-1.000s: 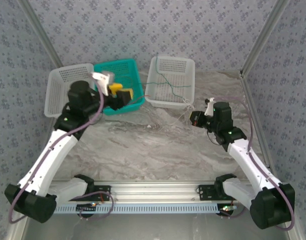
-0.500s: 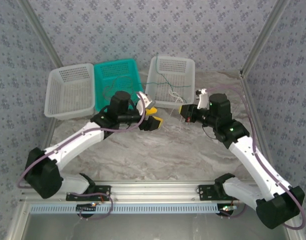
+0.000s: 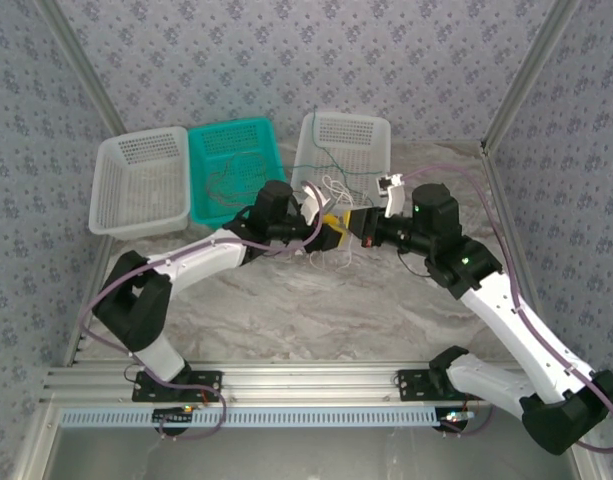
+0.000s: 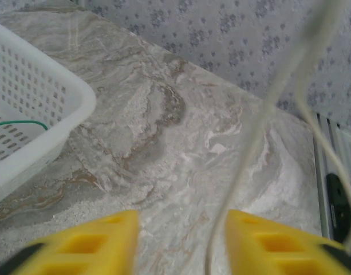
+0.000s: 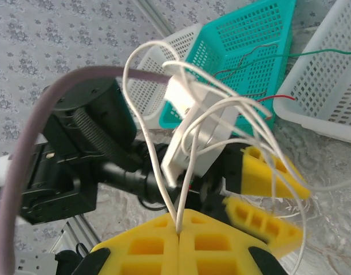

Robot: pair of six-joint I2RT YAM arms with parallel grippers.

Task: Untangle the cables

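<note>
Hair-thin white cables (image 4: 271,102) hang between the left gripper's (image 4: 182,235) parted yellow fingers, their loops pinched in the right gripper's (image 5: 178,238) closed jaws. Beyond it, a green cable (image 5: 324,53) and a red cable (image 5: 278,98) cross a teal basket (image 5: 261,34).

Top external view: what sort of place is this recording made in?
Probably a purpose-built robot test booth, not a home or factory: grey floral-patterned wall panels in metal framing, a marble-look tabletop, and an aluminium mounting rail with a white left arm and right arm bolted to it.
</note>
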